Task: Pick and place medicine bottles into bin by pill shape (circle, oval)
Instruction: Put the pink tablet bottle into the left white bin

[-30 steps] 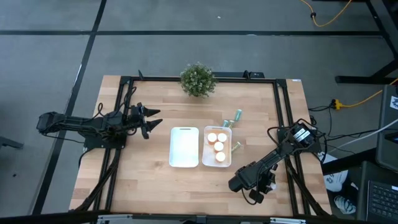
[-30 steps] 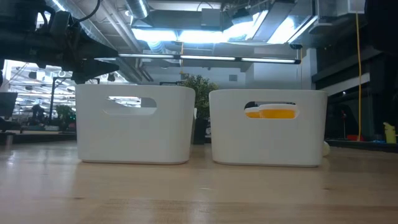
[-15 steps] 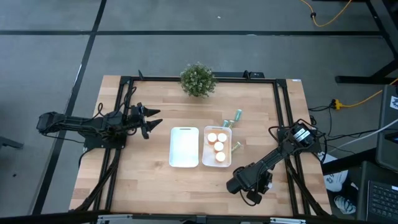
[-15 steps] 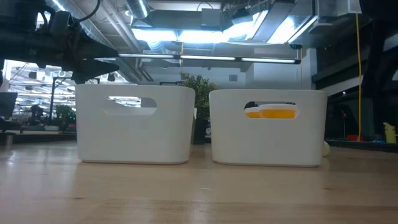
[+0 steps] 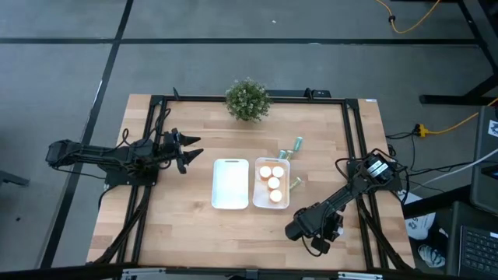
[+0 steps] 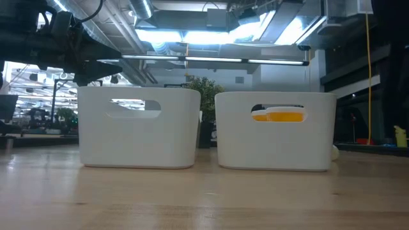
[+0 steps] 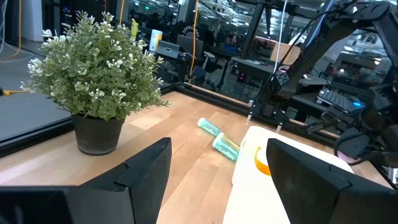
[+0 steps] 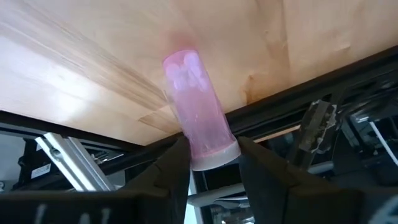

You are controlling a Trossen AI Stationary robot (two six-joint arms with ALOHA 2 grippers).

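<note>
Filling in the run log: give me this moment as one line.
right gripper: shut on pink bottle, near table's front edge | left gripper: open, idle left of empty bin | orange bottles: in right bin

I see open tabletop (image 5: 187, 225) along the near edge and left side, two white bins (image 5: 250, 184) side by side blocking mid-table, potted plant (image 5: 247, 99) at the far edge, teal bottles (image 5: 289, 149) lying beside the right bin.

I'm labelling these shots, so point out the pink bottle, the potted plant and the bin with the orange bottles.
pink bottle (image 8: 198, 106), right wrist view, middle of its body.
potted plant (image 5: 247, 99), high view, centre of the foliage.
bin with the orange bottles (image 6: 275, 144), low view, front wall.
</note>
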